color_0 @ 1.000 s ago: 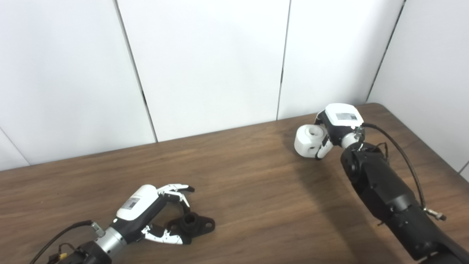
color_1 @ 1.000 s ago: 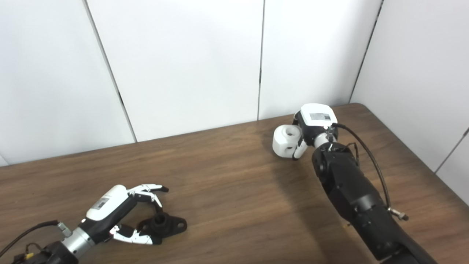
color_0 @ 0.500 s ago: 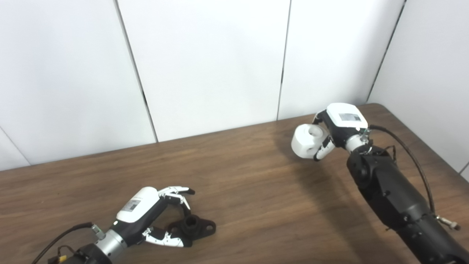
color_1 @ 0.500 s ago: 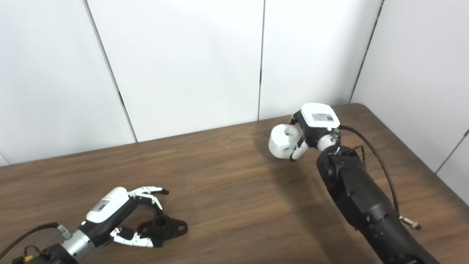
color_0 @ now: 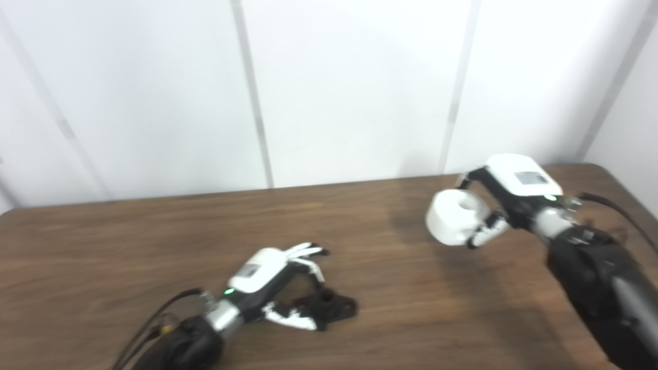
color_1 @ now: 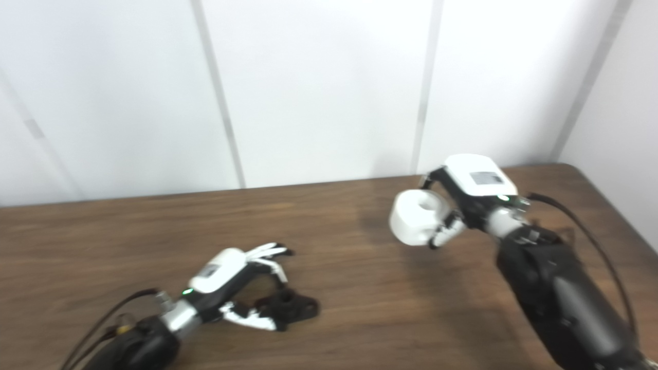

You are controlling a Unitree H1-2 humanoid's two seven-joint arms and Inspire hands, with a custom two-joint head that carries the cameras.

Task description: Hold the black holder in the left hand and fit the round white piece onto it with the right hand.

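The right hand (color_0: 506, 198) is clamped on the round white piece (color_0: 456, 217), fingers wrapped around its curved wall, holding it clear of the bench (color_0: 154, 231) toward three o'clock. The piece is a squat drum with a round hole in its top face; it looks like smooth, rigid plastic, probably light and a bit slick, so I'd judge a grip across the outer wall safest, leaving the bore unobstructed for the fit.

Down at seven o'clock the left hand (color_0: 272, 280) sits low over the black holder (color_0: 331, 307), fingers curled about its near end. Motion blur hides whether they have closed on it, so I cannot tell; the holder seems to lie on the wood. It is a matte black part with a raised round boss and a flat lobe sticking out to the right, stiff and sturdy-looking. Taking it by the flat base would keep the boss exposed for the white piece.

The two parts are well apart. The bench is dark, grained wood; plain white panels (color_0: 349, 92) stand behind at twelve o'clock.
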